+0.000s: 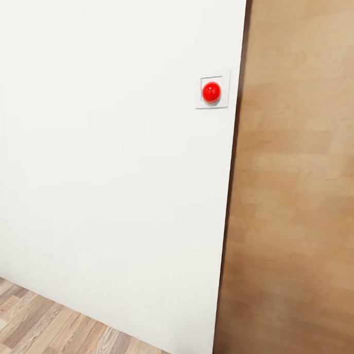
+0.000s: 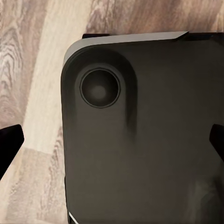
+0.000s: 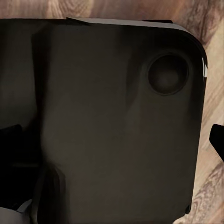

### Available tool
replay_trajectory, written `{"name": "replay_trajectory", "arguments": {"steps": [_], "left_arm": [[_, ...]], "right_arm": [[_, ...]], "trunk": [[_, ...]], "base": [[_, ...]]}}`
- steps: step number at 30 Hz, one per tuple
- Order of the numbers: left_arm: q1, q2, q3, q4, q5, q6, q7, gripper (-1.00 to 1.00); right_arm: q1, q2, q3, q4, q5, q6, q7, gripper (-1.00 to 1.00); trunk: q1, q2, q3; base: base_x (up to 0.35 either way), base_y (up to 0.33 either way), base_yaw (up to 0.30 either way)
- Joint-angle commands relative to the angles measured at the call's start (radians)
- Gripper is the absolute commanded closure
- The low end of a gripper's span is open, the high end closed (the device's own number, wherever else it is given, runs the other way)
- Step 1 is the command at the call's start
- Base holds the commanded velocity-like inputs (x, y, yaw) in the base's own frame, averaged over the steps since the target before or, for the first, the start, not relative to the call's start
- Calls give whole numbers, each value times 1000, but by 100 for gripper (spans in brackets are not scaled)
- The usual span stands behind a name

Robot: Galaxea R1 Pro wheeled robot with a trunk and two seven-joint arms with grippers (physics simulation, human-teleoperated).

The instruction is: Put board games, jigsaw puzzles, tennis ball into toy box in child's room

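The board games, jigsaw puzzles, tennis ball, toy box, table and bed are all out of view. In the left wrist view my left gripper [image 2: 112, 144] hangs open over the robot's dark base [image 2: 140, 130], its dark fingertips [image 2: 9, 144] far apart at the picture's sides, nothing between them. My right gripper [image 3: 112, 140] is likewise open above the dark base [image 3: 116, 116], with nothing held between its fingertips [image 3: 217, 140].
The head view faces a white wall [image 1: 103, 149] at close range, with a red round button [image 1: 211, 92] on a white plate. A brown wooden panel [image 1: 296, 192] adjoins the wall on the right. Wood-plank floor [image 1: 44, 332] lies below.
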Motion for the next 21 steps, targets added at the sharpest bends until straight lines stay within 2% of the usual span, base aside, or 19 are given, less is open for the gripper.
{"name": "replay_trajectory", "arguments": {"steps": [1,16,21], "left_arm": [[0,0,0,-1,0,-2,1,-100],[0,0,0,-1,0,-2,1,-100],[0,0,0,-1,0,-2,1,-100]], "right_arm": [[0,0,-1,0,-1,-4,0,-100],[0,-19,-1,0,4,-4,0,-100],[0,-15,-3,0,-1,0,1,-100]], "trunk": [[0,0,-1],[0,0,-1],[0,0,-1]], "base": [[0,0,30],[0,0,5],[0,0,0]]}}
